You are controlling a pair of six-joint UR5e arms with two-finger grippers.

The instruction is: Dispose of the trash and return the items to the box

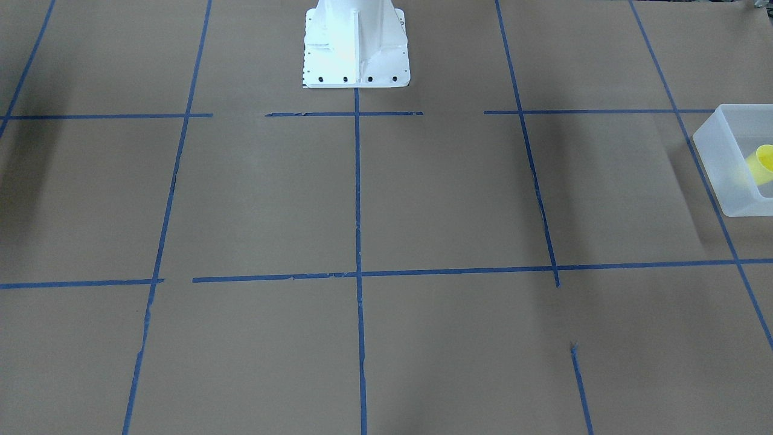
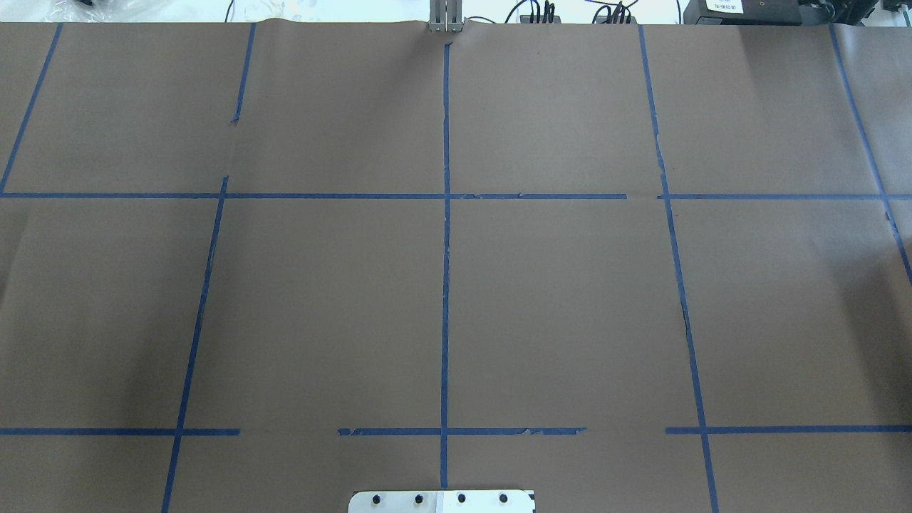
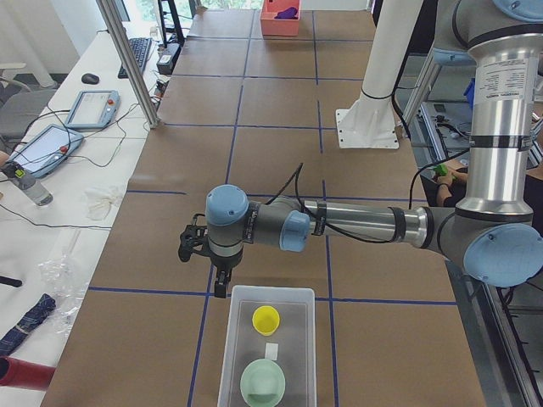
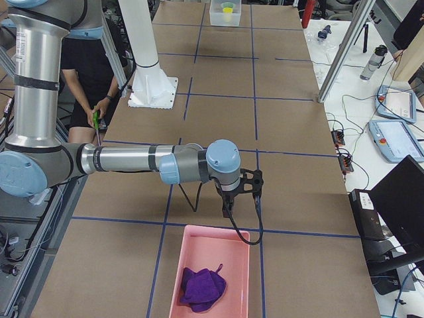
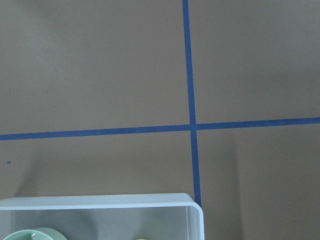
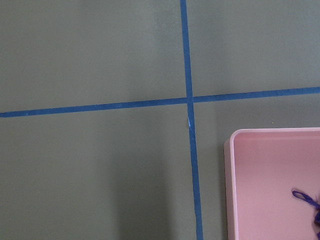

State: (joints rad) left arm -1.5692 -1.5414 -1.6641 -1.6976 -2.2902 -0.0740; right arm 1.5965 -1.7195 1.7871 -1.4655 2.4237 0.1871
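Observation:
The frosted-white box (image 3: pixel 240 339) stands at the table's left end. In it lie the yellow cup (image 3: pixel 265 319) and the mint-green bowl (image 3: pixel 263 381). The front-facing view shows the box (image 1: pixel 721 157) with the cup (image 1: pixel 764 162) at its right edge. The left wrist view shows the box's rim (image 5: pixel 100 202) and a bit of the bowl (image 5: pixel 35 234). My left gripper (image 3: pixel 221 288) hangs just beyond the box's far edge; I cannot tell if it is open or shut. My right gripper (image 4: pixel 226 212) hangs just beyond a pink tray; I cannot tell its state either.
The pink tray (image 4: pixel 199 240) at the table's right end holds a purple cloth (image 4: pixel 202 286); the right wrist view shows the tray's corner (image 6: pixel 260 150). The white robot base (image 1: pixel 355 45) stands at the table's middle back. Tablets and cables lie on the side table (image 3: pixel 59 144).

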